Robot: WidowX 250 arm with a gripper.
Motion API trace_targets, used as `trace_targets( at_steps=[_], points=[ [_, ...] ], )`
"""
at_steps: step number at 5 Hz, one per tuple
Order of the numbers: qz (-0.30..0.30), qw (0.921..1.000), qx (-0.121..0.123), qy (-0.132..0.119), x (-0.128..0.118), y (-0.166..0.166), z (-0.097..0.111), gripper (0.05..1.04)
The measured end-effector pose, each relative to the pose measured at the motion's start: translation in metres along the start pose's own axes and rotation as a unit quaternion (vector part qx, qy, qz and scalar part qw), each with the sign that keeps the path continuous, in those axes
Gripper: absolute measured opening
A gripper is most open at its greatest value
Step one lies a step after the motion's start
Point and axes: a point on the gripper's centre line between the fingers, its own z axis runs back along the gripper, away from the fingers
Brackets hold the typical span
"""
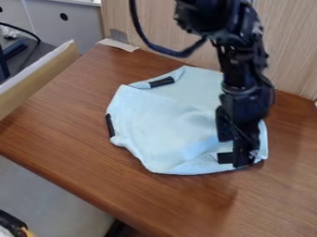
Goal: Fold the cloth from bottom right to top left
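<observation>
The light blue cloth (155, 125) lies rumpled on the brown table (186, 203), just in front of the pale wood panel (292, 46), with its top edge nearest that panel. My pincer (235, 159) hangs over the cloth's bottom right part, on the side away from the panel. Whether it is spread, pressed together or pinching fabric I cannot tell from here.

One black strip (162, 82) sits on the cloth's upper left edge, towards the panel; another black strip (110, 125) lies at its left edge, farther out from the panel.

I judge the step in hand to be taking the bottom right corner, with the main fold to the top left yet to be made. To do it well, I want a small, firm bite right at the corner, taken low against the table without pressing hard into it. The near rim, the one away from the panel, looks slightly turned up, so I should check that I have the true edge and not a ridge of loose cloth. Then I would lift only a little and draw the corner slowly on a slant towards the upper left strip, releasing low. Pulling fast or flat could drag the whole cloth towards the panel and bunch it.
</observation>
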Motion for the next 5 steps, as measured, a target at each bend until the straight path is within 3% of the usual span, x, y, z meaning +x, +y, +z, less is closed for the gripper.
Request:
trace_targets(
  at_steps=[1, 3, 4, 5],
  points=[
    [-0.016, 0.9995, -0.015, 0.023, 0.000, -0.006, -0.020, 0.999],
    [-0.017, 0.9991, -0.024, 0.031, 0.005, -0.001, -0.028, 1.001],
    [-0.014, 0.9990, -0.026, 0.033, 0.006, 0.005, -0.030, 0.951],
    [-0.015, 0.9988, -0.029, 0.037, 0.005, 0.004, -0.031, 0.692]
  ],
)
